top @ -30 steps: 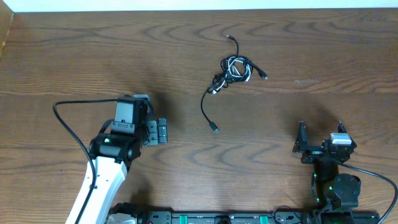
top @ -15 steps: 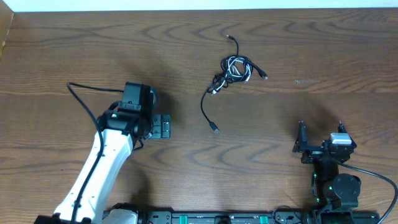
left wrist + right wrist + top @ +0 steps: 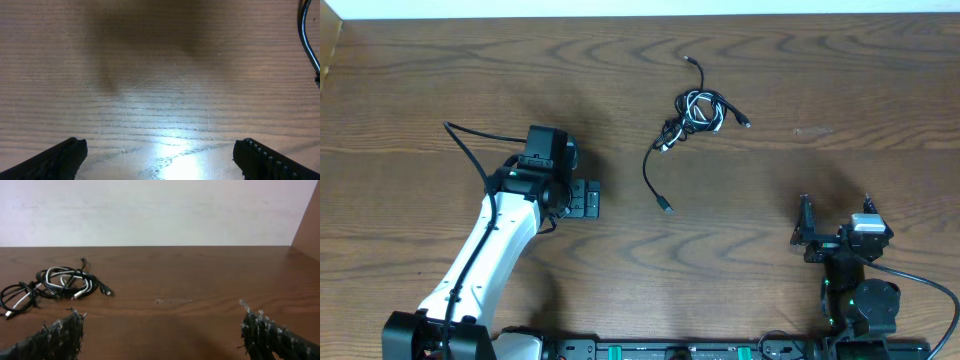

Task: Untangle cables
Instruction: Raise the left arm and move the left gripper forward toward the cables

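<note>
A dark wood-grain table [image 3: 840,90] is filling the overhead view and running back to a pale wall [image 3: 160,210]. The white left arm [image 3: 485,260] is reaching diagonally from the near edge toward the middle. The black right arm [image 3: 860,295] is sitting folded at the near right corner. The left end effector [image 3: 595,199] is pointing over bare wood, its fingers spread wide and gripping nothing. The right end effector [image 3: 835,218] is likewise standing fully spread and empty, facing the far edge. The cables [image 3: 695,112] are lying in a loose knot at the far centre of the table, well apart from both arms, black cords looping around a white one. One black strand [image 3: 648,175] is trailing out of the knot toward the near side, its plug [image 3: 666,207] resting on the wood to the right of the left end effector.
</note>
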You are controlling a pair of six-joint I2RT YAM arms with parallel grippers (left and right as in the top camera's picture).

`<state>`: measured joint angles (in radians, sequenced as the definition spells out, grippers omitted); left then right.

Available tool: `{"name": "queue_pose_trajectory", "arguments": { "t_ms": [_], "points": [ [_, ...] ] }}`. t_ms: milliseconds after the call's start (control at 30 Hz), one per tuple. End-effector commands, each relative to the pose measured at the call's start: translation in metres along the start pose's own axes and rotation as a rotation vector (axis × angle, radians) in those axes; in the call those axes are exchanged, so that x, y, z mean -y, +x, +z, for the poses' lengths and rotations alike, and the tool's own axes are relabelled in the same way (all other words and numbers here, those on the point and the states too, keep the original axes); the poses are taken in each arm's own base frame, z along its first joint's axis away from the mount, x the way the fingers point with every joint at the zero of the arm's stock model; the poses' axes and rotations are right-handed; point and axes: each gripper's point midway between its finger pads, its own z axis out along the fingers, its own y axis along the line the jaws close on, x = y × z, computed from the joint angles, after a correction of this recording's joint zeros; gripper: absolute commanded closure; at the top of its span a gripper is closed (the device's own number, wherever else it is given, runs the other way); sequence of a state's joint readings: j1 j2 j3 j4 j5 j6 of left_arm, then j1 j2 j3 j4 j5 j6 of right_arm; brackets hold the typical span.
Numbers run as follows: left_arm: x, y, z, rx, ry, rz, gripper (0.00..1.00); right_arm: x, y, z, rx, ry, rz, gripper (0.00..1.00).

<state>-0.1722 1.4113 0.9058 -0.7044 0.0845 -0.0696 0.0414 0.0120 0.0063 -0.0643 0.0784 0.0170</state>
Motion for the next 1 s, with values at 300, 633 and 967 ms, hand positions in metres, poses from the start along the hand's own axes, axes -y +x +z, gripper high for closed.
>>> {"name": "queue_pose_trajectory", "arguments": {
  "t_ms": [300, 633, 967],
  "points": [
    [0.003, -0.005, -0.004, 0.002, 0.011, 0.021, 0.01, 0.001, 0.000, 0.000, 0.002, 0.003, -0.011, 0.01],
    [0.006, -0.022, -0.005, 0.073, 0.020, 0.023, 0.01, 0.001, 0.000, 0.000, 0.002, 0.003, -0.011, 0.01],
    [0.006, -0.028, 0.004, 0.119, 0.025, 0.025, 0.01, 0.001, 0.000, 0.000, 0.002, 0.003, -0.011, 0.01]
  ]
}}
